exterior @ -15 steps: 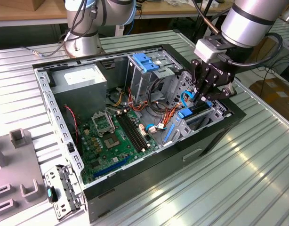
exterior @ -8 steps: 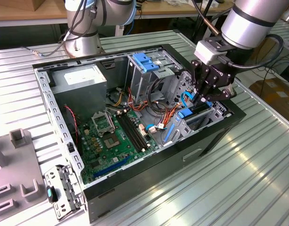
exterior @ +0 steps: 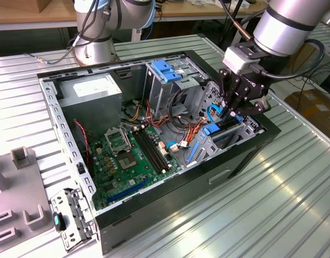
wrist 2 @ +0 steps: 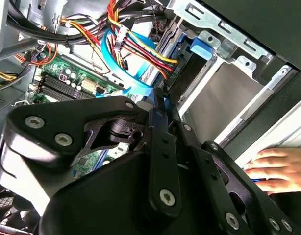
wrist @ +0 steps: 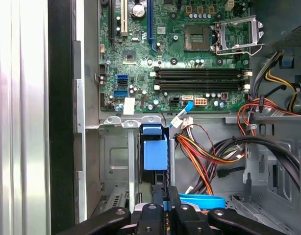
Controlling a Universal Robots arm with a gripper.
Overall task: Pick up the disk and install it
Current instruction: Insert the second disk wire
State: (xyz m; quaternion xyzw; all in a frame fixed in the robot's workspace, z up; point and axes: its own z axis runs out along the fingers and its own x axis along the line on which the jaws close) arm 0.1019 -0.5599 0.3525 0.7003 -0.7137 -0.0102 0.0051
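Going left to right in the exterior view: ribbed desk (exterior: 294,204), open case (exterior: 170,226), green board (exterior: 127,161), then the gripper (exterior: 232,112) down at the drive bay. It looks clenched on the disk (wrist: 155,152), which stands on edge in the bay slot, blue rail showing. It should handle as stiff, dense and shock-sensitive (bare metal is slippery), so the plastic rails seem the safest hold. A hand (wrist 2: 275,169) rests just outside the case.
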